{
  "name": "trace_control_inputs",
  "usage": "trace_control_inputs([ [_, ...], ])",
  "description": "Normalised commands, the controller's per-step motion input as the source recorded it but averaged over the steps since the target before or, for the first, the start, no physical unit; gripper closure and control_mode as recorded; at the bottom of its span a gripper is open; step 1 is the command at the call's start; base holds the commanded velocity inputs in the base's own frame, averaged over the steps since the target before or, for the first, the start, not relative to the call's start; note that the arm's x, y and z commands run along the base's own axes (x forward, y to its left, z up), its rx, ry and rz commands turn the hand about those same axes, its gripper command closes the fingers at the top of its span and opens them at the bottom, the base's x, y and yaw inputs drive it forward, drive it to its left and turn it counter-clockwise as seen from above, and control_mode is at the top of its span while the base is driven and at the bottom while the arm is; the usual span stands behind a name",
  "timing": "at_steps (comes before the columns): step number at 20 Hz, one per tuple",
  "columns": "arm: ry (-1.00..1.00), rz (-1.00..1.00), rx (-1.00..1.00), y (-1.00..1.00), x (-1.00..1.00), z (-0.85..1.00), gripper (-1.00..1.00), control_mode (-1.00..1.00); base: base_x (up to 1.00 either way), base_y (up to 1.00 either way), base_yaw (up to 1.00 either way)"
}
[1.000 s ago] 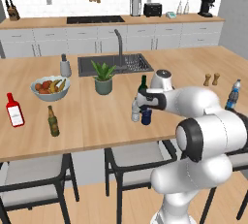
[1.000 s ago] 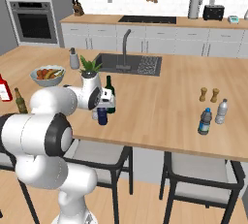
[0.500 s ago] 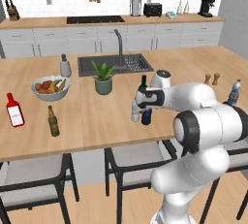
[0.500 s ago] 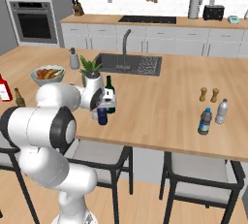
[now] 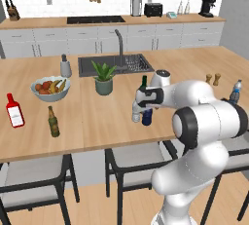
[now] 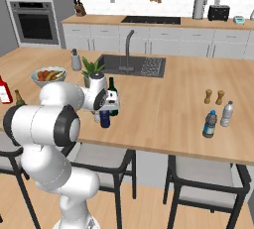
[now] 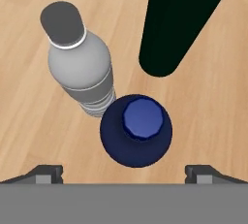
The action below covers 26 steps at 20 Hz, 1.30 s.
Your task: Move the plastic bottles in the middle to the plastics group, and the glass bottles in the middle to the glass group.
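Observation:
The squat dark blue plastic bottle (image 7: 136, 131) stands just ahead of my open gripper (image 7: 124, 173), centred between the two spread fingertips and touching neither. The clear greyish plastic bottle (image 7: 81, 68) stands against its left side, and the dark green glass bottle (image 7: 179, 19) rises behind on the right. From the base, my gripper (image 5: 145, 107) hangs right over the blue bottle (image 5: 147, 117), beside the greyish bottle (image 5: 136, 112) and the green bottle (image 5: 143, 85). The red flask (image 5: 14, 111) and the olive-brown bottle (image 5: 53, 122) stand far left. The blue-capped water bottle (image 6: 210, 124) stands far right.
A potted plant (image 5: 104, 78) and a fruit bowl (image 5: 50, 88) stand behind and left of the bottles, with the sink (image 5: 114, 65) beyond. Two wooden shakers (image 6: 214, 96) and another clear bottle (image 6: 227, 113) stand near the water bottle. Chairs line the counter's near edge (image 5: 87, 147).
My hand has shifted a little to the left and settled over the dark blue bottle. The bottles have not moved.

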Motion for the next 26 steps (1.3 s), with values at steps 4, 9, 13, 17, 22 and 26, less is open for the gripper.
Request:
trace_control_inputs([
  [4, 0.00, 0.02, 0.00, 0.00, 0.03, -0.20, -1.00, -1.00, 0.00, 0.00, 0.00],
  [9, 0.00, 0.02, 0.00, 0.00, 0.08, -0.08, -1.00, -1.00, 0.00, 0.00, 0.00],
  [13, 0.01, 0.02, 0.00, 0.00, 0.13, -0.01, -1.00, -1.00, 0.00, 0.00, 0.00],
  [17, 0.00, 0.02, 0.00, 0.00, 0.08, 0.00, -1.00, -1.00, 0.00, 0.00, 0.00],
  [22, 0.00, 0.02, 0.00, 0.00, 0.04, -0.05, -1.00, -1.00, 0.00, 0.00, 0.00],
  [26, 0.00, 0.02, 0.00, 0.00, 0.01, -0.05, -1.00, -1.00, 0.00, 0.00, 0.00],
])
